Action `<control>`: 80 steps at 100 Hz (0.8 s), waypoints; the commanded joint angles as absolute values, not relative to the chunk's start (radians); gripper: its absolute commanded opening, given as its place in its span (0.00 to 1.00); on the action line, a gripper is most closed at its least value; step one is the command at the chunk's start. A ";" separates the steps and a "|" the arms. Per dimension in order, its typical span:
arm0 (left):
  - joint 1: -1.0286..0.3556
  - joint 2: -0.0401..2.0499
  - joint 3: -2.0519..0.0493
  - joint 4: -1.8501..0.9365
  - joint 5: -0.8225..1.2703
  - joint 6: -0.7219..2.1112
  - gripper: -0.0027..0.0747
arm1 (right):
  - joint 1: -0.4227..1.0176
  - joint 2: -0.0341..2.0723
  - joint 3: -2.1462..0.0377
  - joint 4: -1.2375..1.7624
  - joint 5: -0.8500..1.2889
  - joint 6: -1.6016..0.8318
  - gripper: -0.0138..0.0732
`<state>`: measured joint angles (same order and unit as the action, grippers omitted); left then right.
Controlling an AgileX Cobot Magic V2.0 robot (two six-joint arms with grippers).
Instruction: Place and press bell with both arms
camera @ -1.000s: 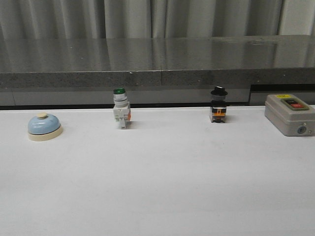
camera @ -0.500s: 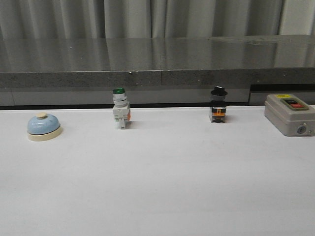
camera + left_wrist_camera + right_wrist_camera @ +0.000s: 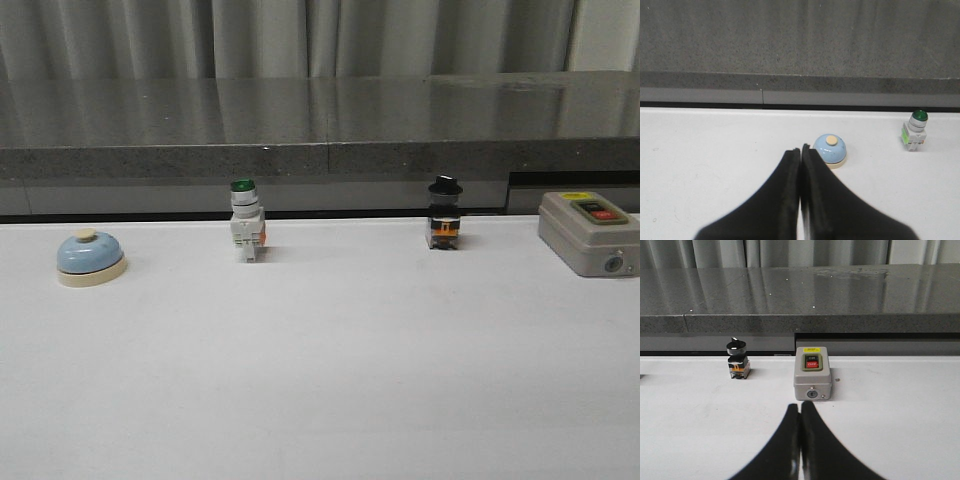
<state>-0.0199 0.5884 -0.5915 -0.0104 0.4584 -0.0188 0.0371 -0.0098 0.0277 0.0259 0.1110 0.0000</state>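
The light-blue dome bell (image 3: 90, 257) with cream base and cream button stands upright at the far left of the white table. It also shows in the left wrist view (image 3: 830, 150), just beyond and beside my left gripper (image 3: 800, 149), whose black fingers are pressed together and empty. My right gripper (image 3: 800, 406) is shut and empty, its tips a short way in front of the grey box (image 3: 812, 372). Neither arm shows in the front view.
A green-capped white push-button switch (image 3: 245, 232) stands at the back middle-left, also in the left wrist view (image 3: 914, 131). A black-knobbed switch (image 3: 444, 213) stands at the back right of middle. The grey box with red and black buttons (image 3: 590, 232) sits at the far right. A dark stone ledge (image 3: 320, 130) runs behind the table.
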 commanded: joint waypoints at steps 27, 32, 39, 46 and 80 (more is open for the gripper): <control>-0.017 0.972 -0.859 -0.023 0.514 -0.025 0.01 | 0.032 -0.026 0.013 0.029 0.030 0.000 0.09; -0.017 1.008 -0.864 -0.023 0.514 -0.025 0.01 | 0.032 -0.026 0.013 0.029 0.030 0.000 0.09; -0.017 1.054 -0.868 -0.025 0.514 -0.025 0.01 | 0.032 -0.026 0.013 0.029 0.030 0.000 0.09; -0.017 1.090 -0.867 -0.025 0.517 -0.025 0.03 | 0.032 -0.026 0.013 0.029 0.030 0.000 0.09; -0.044 1.130 -0.867 -0.025 0.532 -0.008 0.97 | 0.032 -0.026 0.013 0.029 0.030 0.000 0.09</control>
